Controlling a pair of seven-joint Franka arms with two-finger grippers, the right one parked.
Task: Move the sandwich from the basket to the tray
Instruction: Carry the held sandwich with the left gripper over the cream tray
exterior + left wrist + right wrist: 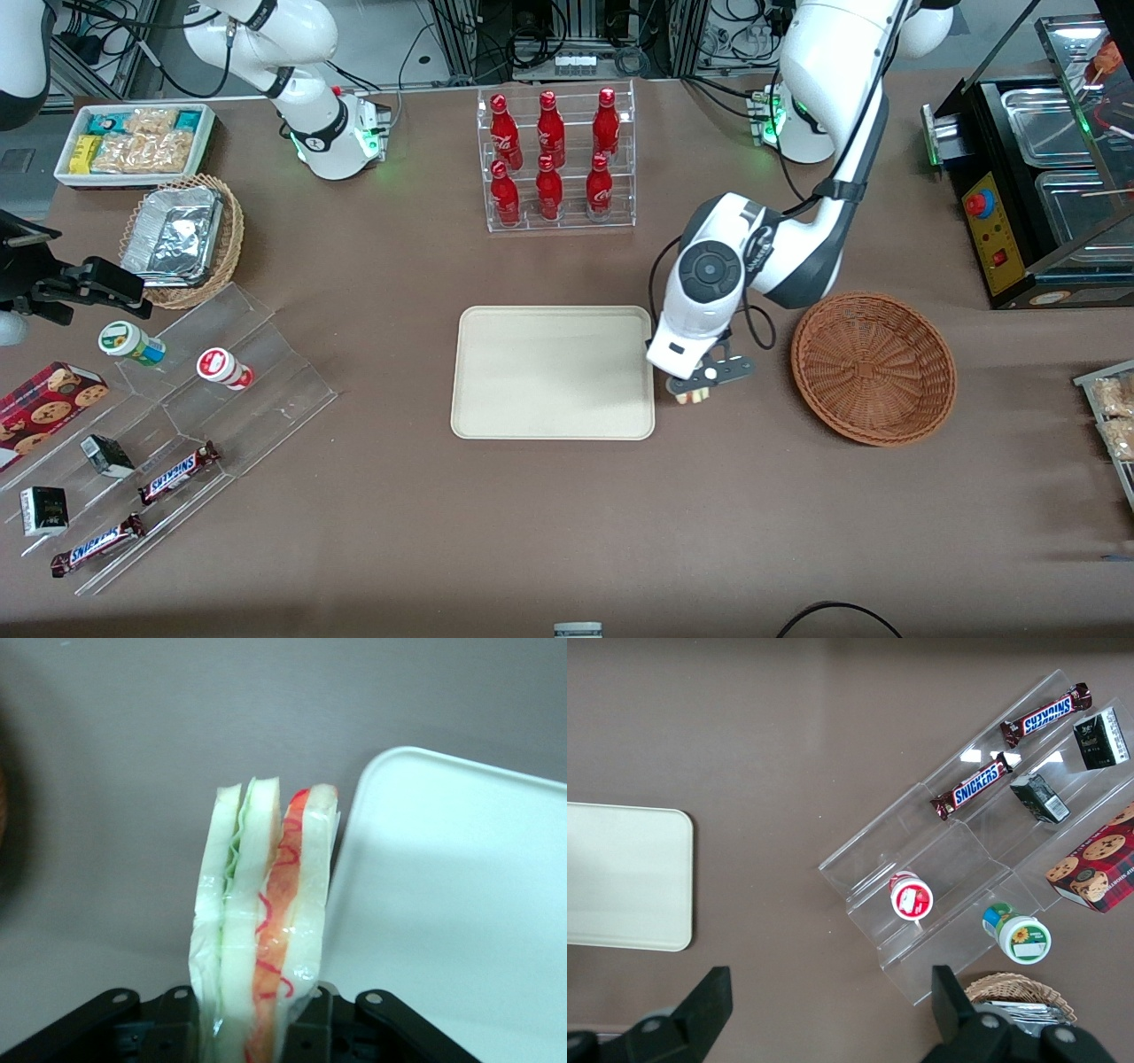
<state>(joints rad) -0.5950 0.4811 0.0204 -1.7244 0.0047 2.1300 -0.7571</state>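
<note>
The tool (700,390) is clamped on the sandwich (266,930), holding the wedge by its base w/ the layers standing up out of the fingers (306,1028); bread, pale filling and the red-orange layer all show edge-on in the wrist view. From the front it hangs above the bare surface (726,496), in the gap betw. tray (496,408) and basket (873,368), just beside the tray's short edge and a bit nearer the front camera than the tray's middle.

So the sandwich is out of the basket but not yet over the tray. The basket looks empty now, well apart from the tool, toward the working arm's end.

What the next move turns on: the tray lies sideways from the tool, toward the parked arm's end. Its rounded corner (399,757) already sits just beside the wedge in the wrist view. I'd guess a short sideways carry over the low rim, then lower and let go. The tray's long axis runs the same way as that carry, so there's plenty of room to land it.
</note>
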